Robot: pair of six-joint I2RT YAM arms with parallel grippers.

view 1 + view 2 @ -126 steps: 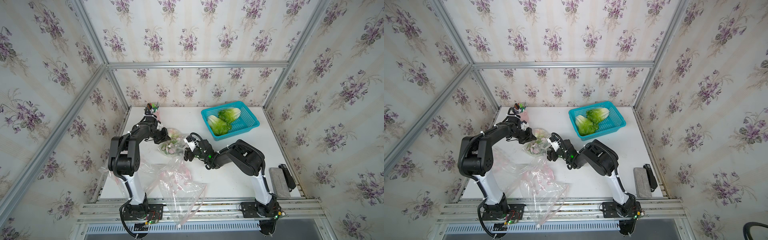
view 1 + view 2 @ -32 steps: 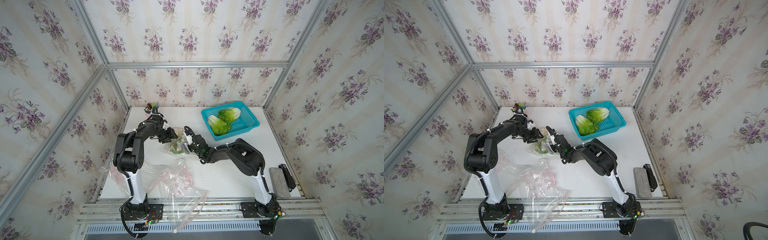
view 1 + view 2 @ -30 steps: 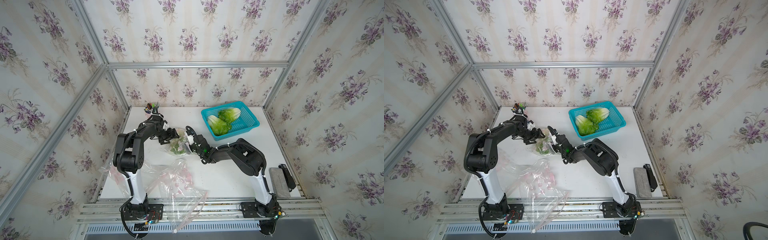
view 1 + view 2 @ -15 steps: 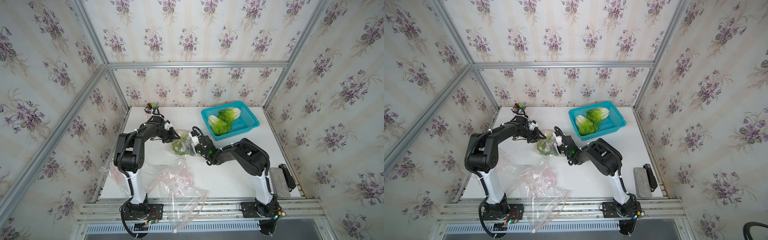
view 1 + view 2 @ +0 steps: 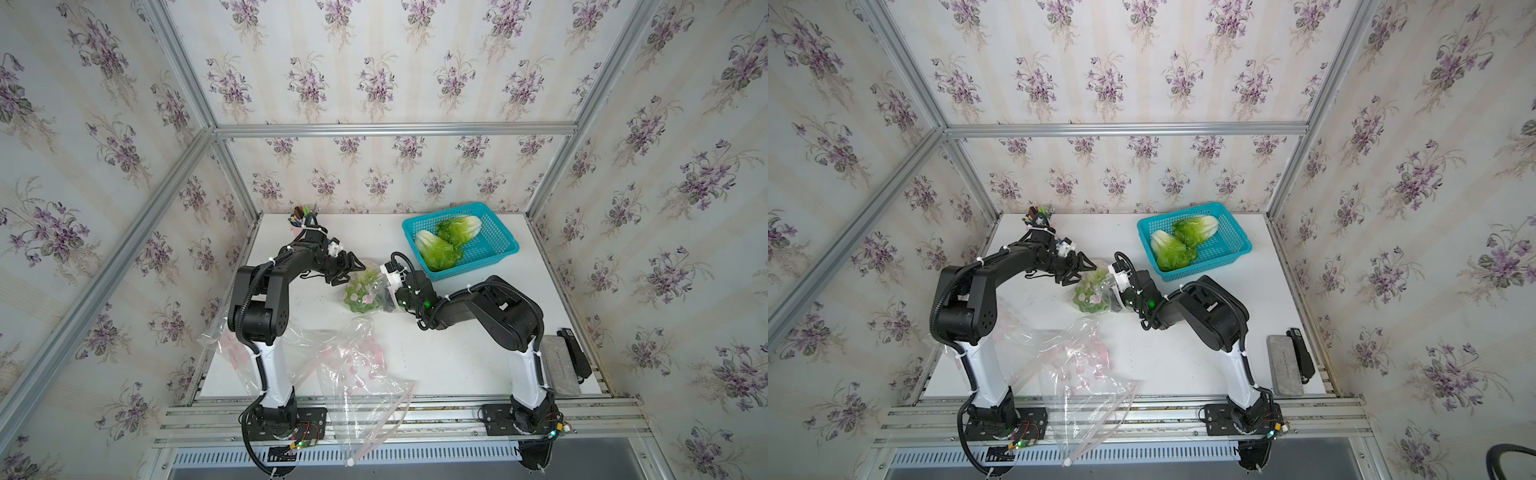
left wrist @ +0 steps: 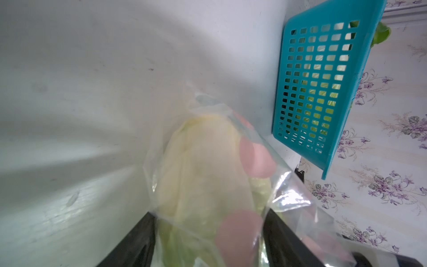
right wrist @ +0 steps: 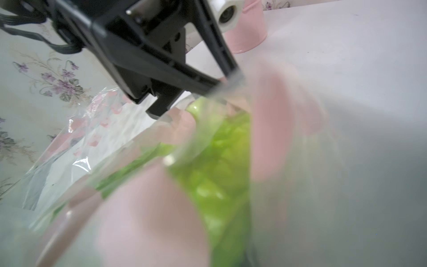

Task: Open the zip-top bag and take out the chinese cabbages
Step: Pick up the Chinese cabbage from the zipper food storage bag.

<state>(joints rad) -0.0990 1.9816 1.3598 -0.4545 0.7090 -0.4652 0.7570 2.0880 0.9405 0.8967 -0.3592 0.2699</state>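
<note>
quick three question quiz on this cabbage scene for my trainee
1. How many cabbages lie in the teal basket?
2. True or false: the third cabbage is already out of its bag.
3. Which is nearer the basket: A the left claw, or B the right claw?
Key: 1 two; 2 false, it is still inside; 3 B.

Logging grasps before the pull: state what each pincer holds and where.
Right pincer: shut on the filled bag, at its end nearest that arm. Left pincer: jaws straddle the opposite end; grip unclear.
</note>
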